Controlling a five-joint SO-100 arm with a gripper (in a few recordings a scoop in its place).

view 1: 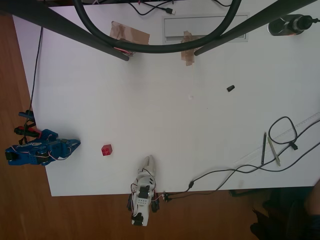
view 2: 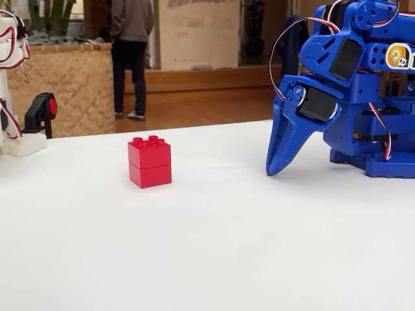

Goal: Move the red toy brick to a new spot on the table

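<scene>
Red toy brick (view 2: pixel 150 162): one, on table (view 1: pixel 200 125), apart from closed tool (view 2: pixel 277 170).

White table (view 1: pixel 165 120) with red toy brick (view 1: pixel 106 149)

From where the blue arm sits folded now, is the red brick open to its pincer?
Probably yes. The red toy brick stands alone on the bare table, apart from the pincer, whose tips point down at the tabletop. Nothing lies between them in the overhead view.

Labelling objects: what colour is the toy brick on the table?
Bright red; the toy brick shows best in the fixed view.
</scene>
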